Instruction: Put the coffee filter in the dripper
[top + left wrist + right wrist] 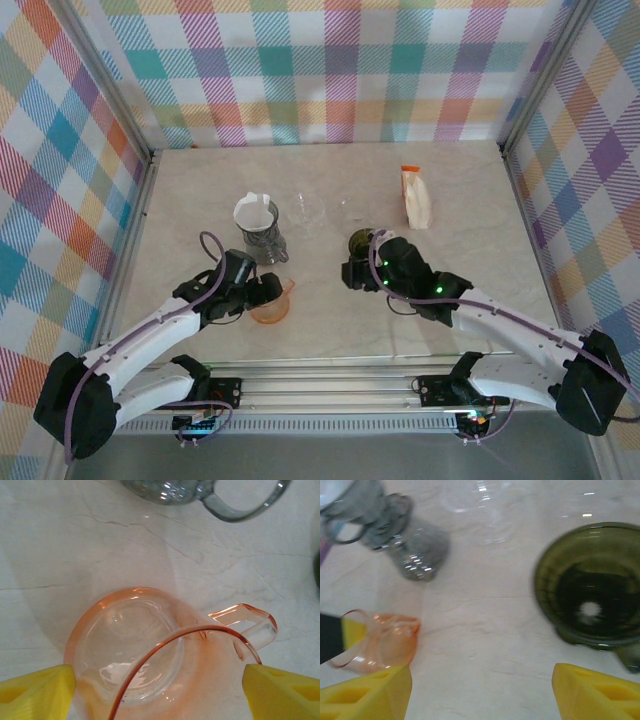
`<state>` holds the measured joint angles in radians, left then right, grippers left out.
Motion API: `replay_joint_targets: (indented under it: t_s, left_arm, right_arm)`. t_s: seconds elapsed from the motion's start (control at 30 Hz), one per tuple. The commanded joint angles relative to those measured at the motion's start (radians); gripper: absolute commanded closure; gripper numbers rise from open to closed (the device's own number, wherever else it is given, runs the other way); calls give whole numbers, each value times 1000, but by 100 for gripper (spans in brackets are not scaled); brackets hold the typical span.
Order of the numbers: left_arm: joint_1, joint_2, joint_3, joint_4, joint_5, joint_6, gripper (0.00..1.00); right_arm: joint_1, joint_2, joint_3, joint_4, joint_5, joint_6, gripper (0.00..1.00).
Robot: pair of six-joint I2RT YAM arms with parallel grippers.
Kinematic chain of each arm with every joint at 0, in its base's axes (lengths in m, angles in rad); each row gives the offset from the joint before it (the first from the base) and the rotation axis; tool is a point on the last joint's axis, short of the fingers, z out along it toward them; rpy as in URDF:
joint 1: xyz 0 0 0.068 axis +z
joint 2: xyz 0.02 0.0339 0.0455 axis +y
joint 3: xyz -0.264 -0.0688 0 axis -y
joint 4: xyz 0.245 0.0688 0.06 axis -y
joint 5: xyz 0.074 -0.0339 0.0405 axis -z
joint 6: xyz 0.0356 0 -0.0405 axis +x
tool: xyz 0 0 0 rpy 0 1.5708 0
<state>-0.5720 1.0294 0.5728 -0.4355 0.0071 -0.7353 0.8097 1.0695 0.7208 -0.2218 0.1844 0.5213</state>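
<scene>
Reading it as nearly done: white paper coffee filter sits in the smoky grey glass dripper, just ahead of the left pincer. That pincer is spread astride an orange glass mug, pinching nothing. Right pincer is spread and empty. What's left, by my read: back both arms off.

No legible text, label, brand, number or sign is to be found on any item in the three views. The white pouch with the orange top, located beyond and to the right of the right gripper, is shown too small for any print on its surface to be read.
</scene>
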Motion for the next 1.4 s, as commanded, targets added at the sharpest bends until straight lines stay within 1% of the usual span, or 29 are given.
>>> replay_joint_targets:
  t_s: [0.0,0.1,0.2,0.23,0.37,0.5,0.57,0.63,0.77,0.8,0.83,0.97,1.07,1.17,1.27,1.37]
  left_arm:
    - [-57,36,-7,96,61,11,14]
    - [-110,97,23,128,64,10,14]
    - [-145,151,42,149,81,15,14]
    - [-154,164,48,185,88,19,15]
    - [-200,228,77,219,117,37,15]
    - [-254,283,104,255,143,43,15]
    - [-278,311,126,262,157,51,15]
    - [-290,325,154,234,146,53,15]
    - [-289,257,166,172,101,41,11]
    - [-290,226,171,167,93,37,10]
    - [-290,196,175,119,85,31,9]
    - [-290,47,195,17,36,21,4]
    - [-289,-34,211,-72,-4,28,3]
    - [-289,-84,214,-128,-16,31,3]
    - [-289,-122,200,-158,-33,26,3]
    - [-288,-148,183,-164,-47,17,3]
  right_arm:
    - [-53,16,48,-103,-11,-49,27]
    - [-91,60,79,-104,-40,-78,27]
    - [-109,119,128,-100,-85,-130,27]
    - [-111,142,154,-117,-81,-142,28]
    - [-137,211,221,-192,-24,-130,28]
    - [-188,207,175,-160,-35,-121,28]
    - [-208,186,137,-117,-69,-133,27]
    - [-226,167,108,-90,-100,-147,26]
    - [-244,154,76,-79,-127,-186,26]
    - [-251,151,61,-70,-130,-191,27]
    - [-259,152,45,-61,-138,-191,27]
    - [-288,141,-24,27,-203,-225,28]
    - [-297,170,-41,69,-218,-252,28]
    - [-302,220,-42,99,-217,-269,29]
    - [-301,263,-43,129,-225,-286,33]
    - [-302,290,-42,144,-231,-284,42]
